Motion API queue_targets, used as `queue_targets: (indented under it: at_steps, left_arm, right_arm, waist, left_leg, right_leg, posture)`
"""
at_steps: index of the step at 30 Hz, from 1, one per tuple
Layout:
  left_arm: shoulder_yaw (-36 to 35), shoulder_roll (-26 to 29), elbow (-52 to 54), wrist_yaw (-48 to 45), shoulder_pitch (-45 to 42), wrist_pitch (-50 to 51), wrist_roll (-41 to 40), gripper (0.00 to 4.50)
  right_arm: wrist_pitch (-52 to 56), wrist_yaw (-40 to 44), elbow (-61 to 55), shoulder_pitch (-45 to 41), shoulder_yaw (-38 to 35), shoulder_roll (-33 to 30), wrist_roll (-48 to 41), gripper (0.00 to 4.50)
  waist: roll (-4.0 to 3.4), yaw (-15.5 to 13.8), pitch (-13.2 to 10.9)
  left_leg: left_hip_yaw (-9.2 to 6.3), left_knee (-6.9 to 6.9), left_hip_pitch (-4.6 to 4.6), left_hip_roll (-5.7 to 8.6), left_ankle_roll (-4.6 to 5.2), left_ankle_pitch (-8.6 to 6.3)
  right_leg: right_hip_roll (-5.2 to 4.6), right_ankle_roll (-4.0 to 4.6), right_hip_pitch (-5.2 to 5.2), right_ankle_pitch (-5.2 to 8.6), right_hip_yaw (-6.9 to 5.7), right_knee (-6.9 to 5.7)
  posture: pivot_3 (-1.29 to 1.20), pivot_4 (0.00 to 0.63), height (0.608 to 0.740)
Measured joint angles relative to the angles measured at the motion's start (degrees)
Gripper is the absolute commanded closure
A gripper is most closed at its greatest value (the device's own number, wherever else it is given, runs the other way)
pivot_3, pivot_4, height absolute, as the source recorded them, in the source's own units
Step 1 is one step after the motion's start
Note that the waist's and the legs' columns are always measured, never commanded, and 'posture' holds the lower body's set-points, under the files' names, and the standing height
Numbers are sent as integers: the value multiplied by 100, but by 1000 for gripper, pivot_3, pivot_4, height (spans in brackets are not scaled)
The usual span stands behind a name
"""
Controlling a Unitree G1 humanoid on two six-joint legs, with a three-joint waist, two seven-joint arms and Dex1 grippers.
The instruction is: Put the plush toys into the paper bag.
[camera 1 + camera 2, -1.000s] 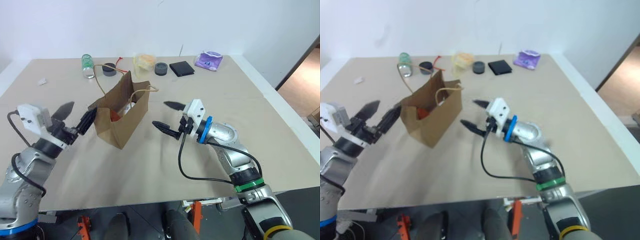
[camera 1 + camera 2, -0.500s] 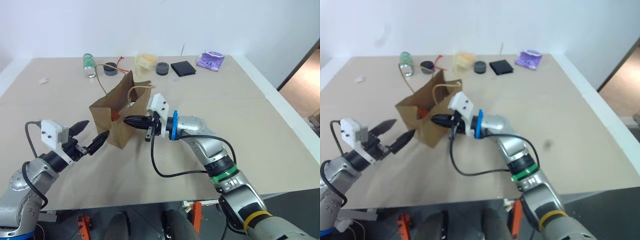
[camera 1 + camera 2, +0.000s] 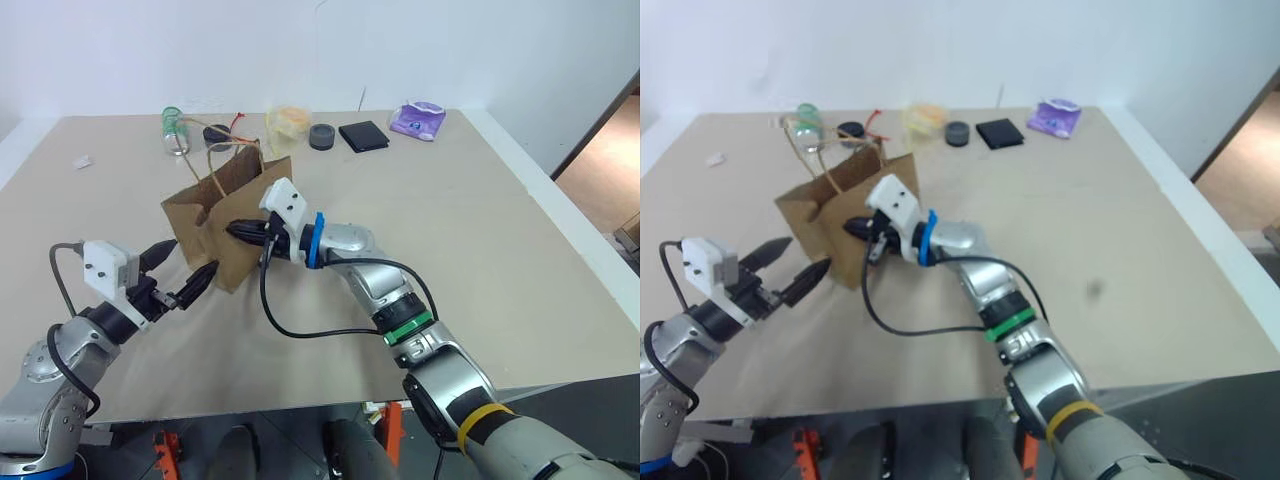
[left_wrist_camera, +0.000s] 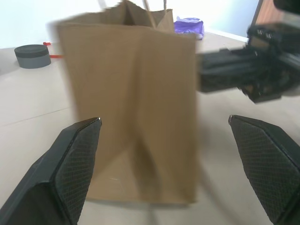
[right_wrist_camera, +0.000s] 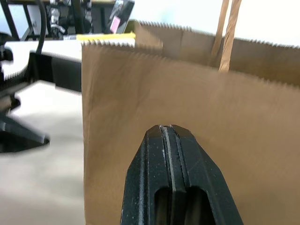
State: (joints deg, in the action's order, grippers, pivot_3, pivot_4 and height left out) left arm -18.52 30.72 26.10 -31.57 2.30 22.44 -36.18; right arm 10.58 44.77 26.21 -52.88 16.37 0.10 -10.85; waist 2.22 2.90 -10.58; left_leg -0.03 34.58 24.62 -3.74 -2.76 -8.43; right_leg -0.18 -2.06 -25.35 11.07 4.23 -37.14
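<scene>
Since 1 s ago the R gripper (image 3: 238, 230) has shut and swung across to the kraft paper bag (image 3: 215, 225); the bag top now sits a bit further to the robot's left.

L gripper (image 3: 180, 275) is nearest the cam, jaws spread wide, holding nothing, just short of the bag's near corner. R gripper's fingers (image 5: 172, 183) are pressed together, empty, tips against the bag's side wall. Bag stands upright, mid-table, twine handles (image 3: 215, 160) up. Plush toys can't be made out.

Far edge: bottle (image 3: 175, 130), black rolls (image 3: 322, 136), black wallet (image 3: 363, 136), purple packet (image 3: 418, 121). Right half of the table (image 3: 500, 230) lies bare.
</scene>
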Motion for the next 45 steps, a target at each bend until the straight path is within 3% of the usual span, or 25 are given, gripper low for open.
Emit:
queue_targets:
  at_steps: [21,45]
  left_arm:
    - [-172,-238,238,650,-97,-288,476,0]
    - [440,-305,-1213,70,-1074,-414,703,0]
  right_arm:
    - [147,261,-286,73,-75,-18,41,4420]
    - [161,268,-366,147,-74,-28,113,4420]
  waist:
    - [0,-3,0]
    - [1,-6,0]
  left_leg:
    - [-1,-2,1,0,-2,-1]
    - [-3,-2,2,0,-2,-1]
  right_leg:
    - [-1,0,0,2,-2,0]
    - [0,0,0,2,-5,0]
  posture:
    - [0,150,740]
    - [0,150,740]
